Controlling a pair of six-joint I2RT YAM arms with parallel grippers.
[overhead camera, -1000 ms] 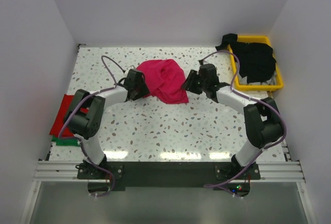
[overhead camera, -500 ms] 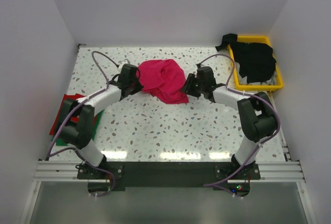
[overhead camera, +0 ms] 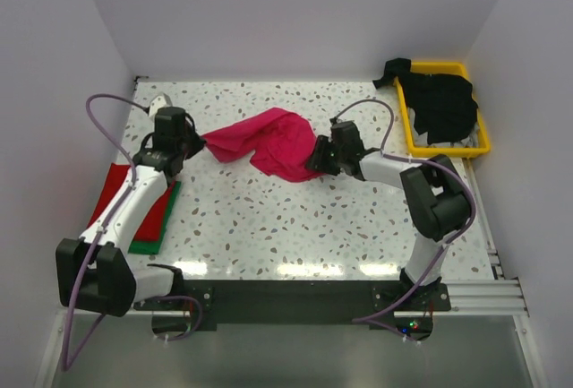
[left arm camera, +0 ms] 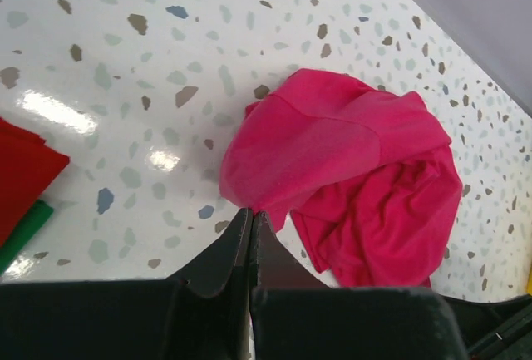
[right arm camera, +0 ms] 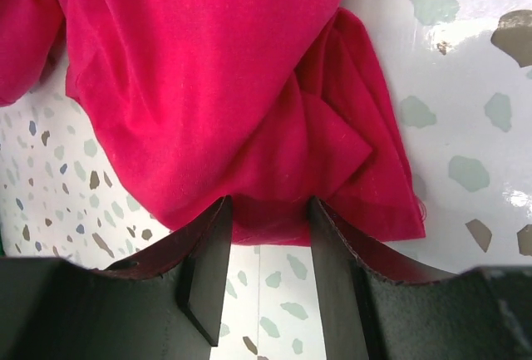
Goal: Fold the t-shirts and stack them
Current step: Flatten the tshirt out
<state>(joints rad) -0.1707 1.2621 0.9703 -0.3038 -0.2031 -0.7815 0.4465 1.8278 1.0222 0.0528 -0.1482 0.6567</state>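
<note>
The left gripper point(overhead camera: 190, 143) is clamped tight on one edge of the magenta-pink t-shirt point(overhead camera: 273, 142), its jaws pressed together with only a thin fold of cloth between them. The fabric runs from those jaws in a taut point before bunching into a loose heap on the speckled table point(overhead camera: 295, 218). At the heap's far side the right gripper point(overhead camera: 315, 157) stands with its jaws partly apart. The shirt's rumpled hem lies just ahead of and between its fingertips, not yet pinched, and it looks set to take that edge. The likely reason for the arrangement is that two opposite holds would let the arms spread the crumpled shirt flat before folding. Behind the left jaws, towards that arm's base, a red t-shirt point(overhead camera: 125, 195) lies folded on a green t-shirt point(overhead camera: 148, 245). This is apparently the stack the pink one is meant to join. Well beyond the right jaws, black t-shirts point(overhead camera: 443, 106) spill over the rim of a yellow tray point(overhead camera: 448, 149), waiting their turn. No brand, label or lettering can be read on any garment, the tray or the arms.
</note>
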